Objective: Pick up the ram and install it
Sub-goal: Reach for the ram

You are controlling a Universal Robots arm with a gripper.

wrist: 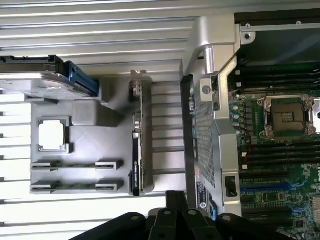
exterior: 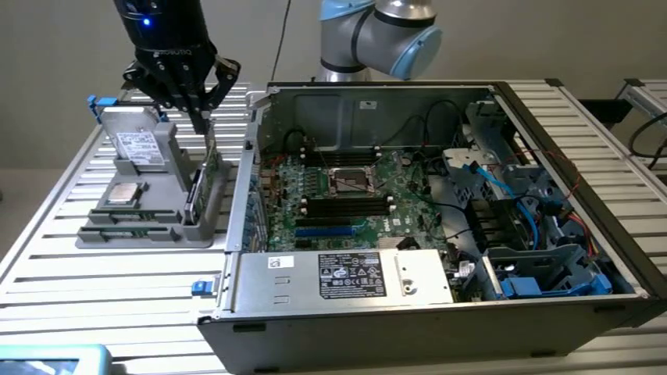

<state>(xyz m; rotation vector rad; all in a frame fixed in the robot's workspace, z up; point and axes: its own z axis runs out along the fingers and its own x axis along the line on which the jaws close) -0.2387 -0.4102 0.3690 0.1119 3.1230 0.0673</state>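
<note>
On the exterior view's left, a grey moulded plastic fixture [exterior: 156, 237] sits on the slatted aluminium table [exterior: 105, 297]. It carries a square silver processor chip [exterior: 125, 194] and, in its near rails, the ram [exterior: 112, 219], a long, narrow green circuit-board stick standing on edge. A second stick [exterior: 117, 232] of the same look stands just beside it. The ram's long axis runs across the fixture, square to the tall green expansion card [exterior: 212, 172] propped upright along the fixture's case-side edge, a crossing the wrist view shows plainly. Above that card's far end hangs the black gripper [exterior: 198, 123], its fingers pointing straight down and pressed together on nothing that can be seen. The ram lies lower, toward the exterior view's left and nearer the camera, well apart from the fingertips. A pale blue and silver arm joint [exterior: 380, 35] rises behind the open dark metal computer case [exterior: 563, 312] on the exterior view's right, where the green motherboard [exterior: 386, 199] lies exposed. By this showing, the ram is not yet picked up.
</note>
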